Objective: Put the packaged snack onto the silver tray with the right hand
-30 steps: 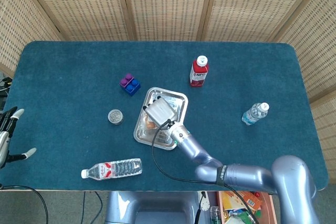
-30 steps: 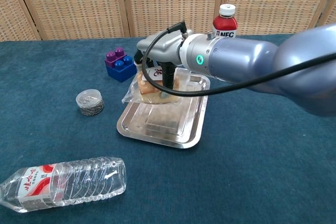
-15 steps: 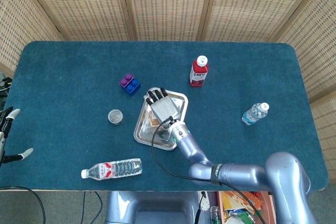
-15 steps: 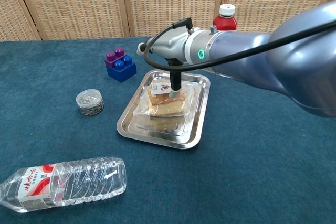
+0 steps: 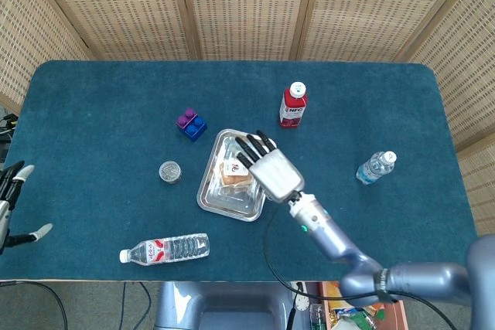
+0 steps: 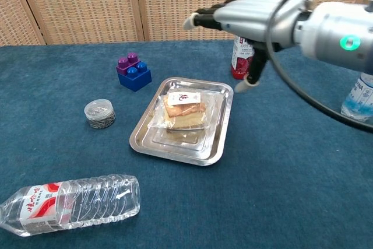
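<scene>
The packaged snack (image 6: 182, 111), a clear wrapper with brown pieces and a white label, lies flat in the silver tray (image 6: 210, 146) near the middle of the table; the head view shows the snack (image 5: 233, 172) in the tray (image 5: 215, 199) too. My right hand (image 6: 249, 16) hovers above and to the right of the tray, fingers spread, holding nothing. In the head view that right hand (image 5: 271, 166) overlaps the tray's right edge. My left hand (image 5: 11, 202) sits off the table's left side, fingers apart and empty.
A purple and blue block (image 6: 133, 72) stands behind the tray. A small round tin (image 6: 99, 113) lies to its left. A clear water bottle (image 6: 71, 203) lies at the front left. A red bottle (image 5: 293, 104) stands behind the tray, another water bottle (image 5: 376, 167) at the right.
My right hand let go of the snack, which now lies in the tray, then rose and drew back to the right. The left hand barely moved.
</scene>
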